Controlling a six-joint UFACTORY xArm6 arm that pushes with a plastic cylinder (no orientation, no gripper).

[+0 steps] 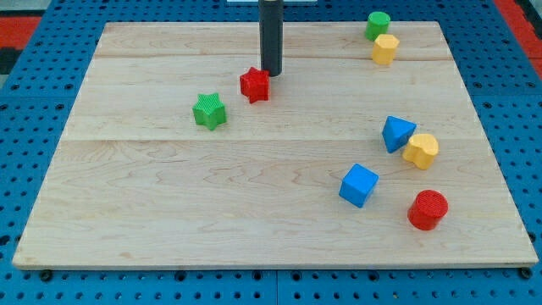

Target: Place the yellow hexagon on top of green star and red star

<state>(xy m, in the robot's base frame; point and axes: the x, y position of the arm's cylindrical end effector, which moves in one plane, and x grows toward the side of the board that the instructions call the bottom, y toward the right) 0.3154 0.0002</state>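
My tip (270, 73) is at the upper middle of the board, touching or nearly touching the upper right side of the red star (254, 85). The green star (209, 111) lies a little to the lower left of the red star, apart from it. The yellow hexagon (384, 48) sits near the view's top right, right below a green cylinder (378, 24) and touching it. It is far to the right of my tip.
A blue triangular block (397, 133) touches a yellow heart-like block (421, 150) at the right. A blue cube (359, 185) and a red cylinder (428, 209) lie at the lower right. The wooden board (169, 212) rests on a blue pegboard.
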